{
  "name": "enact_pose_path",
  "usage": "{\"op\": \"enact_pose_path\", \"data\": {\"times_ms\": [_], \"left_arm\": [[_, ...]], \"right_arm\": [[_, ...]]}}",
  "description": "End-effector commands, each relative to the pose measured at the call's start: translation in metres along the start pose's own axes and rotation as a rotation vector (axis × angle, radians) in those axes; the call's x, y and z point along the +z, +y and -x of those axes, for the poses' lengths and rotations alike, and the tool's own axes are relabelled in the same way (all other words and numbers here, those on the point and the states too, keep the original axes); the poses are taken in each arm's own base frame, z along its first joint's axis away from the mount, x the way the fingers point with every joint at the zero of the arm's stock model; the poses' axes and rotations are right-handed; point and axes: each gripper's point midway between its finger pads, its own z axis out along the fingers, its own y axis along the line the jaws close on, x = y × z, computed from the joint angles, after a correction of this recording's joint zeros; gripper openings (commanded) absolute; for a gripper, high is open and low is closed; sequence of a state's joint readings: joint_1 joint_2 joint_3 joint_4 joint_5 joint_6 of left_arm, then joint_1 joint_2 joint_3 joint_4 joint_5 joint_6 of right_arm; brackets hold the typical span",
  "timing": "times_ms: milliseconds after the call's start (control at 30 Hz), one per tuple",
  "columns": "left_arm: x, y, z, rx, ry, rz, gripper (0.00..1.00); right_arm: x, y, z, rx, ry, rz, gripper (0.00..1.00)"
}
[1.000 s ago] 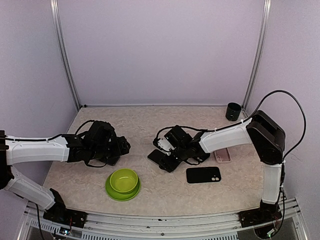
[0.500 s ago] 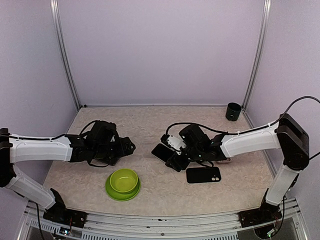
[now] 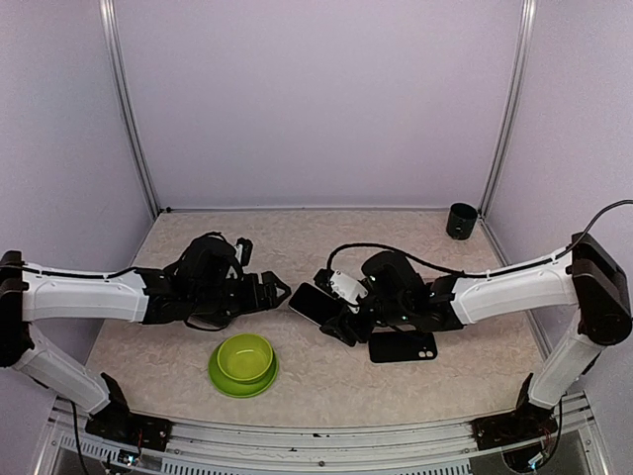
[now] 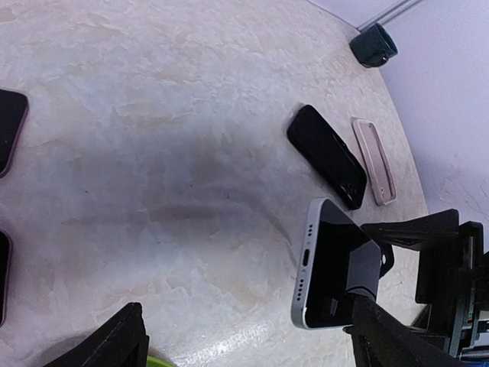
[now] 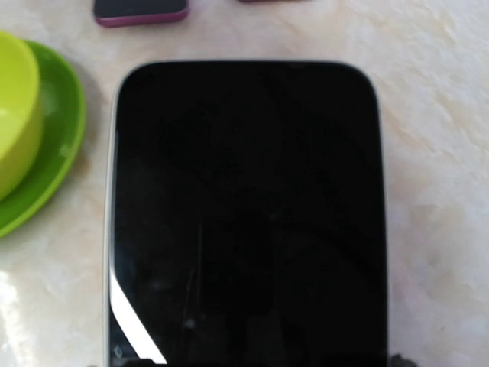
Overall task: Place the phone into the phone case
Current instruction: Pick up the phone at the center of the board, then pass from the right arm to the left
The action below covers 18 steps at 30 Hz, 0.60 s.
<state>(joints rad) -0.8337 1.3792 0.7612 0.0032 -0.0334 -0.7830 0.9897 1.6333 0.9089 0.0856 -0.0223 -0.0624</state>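
Observation:
My right gripper is shut on a white-edged phone with a black screen and holds it tilted above the table. The phone fills the right wrist view, where the gripper is almost hidden under it. The black phone case lies flat just right of that gripper; it also shows in the left wrist view. My left gripper is open and empty, just left of the phone. In the left wrist view the phone hangs by the right finger of this gripper.
A green bowl on a green saucer sits near the front, left of centre. A black cup stands at the back right. A pink case lies beside the black one. Two other phones lie at the left wrist view's left edge.
My right gripper has lifted the phone. My left gripper has moved right, towards the phone, and stands open.

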Motion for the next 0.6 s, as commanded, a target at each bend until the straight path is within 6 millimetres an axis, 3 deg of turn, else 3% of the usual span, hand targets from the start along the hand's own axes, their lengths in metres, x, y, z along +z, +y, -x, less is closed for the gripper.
{"op": "enact_pose_path", "data": {"times_ms": [0,400,567], "left_arm": [[0.005,-0.031,-0.001,0.059,0.021,-0.098,0.9],[0.005,-0.065,-0.015,0.101,0.096,-0.287,0.88],[0.003,-0.077,-0.022,0.109,0.133,-0.364,0.84]], "right_arm": [[-0.02,0.008,0.04,-0.046,-0.152,0.002,0.51],[-0.037,0.037,0.047,-0.169,-0.219,0.033,0.52],[-0.04,0.036,0.049,-0.184,-0.237,0.007,0.51]]}}
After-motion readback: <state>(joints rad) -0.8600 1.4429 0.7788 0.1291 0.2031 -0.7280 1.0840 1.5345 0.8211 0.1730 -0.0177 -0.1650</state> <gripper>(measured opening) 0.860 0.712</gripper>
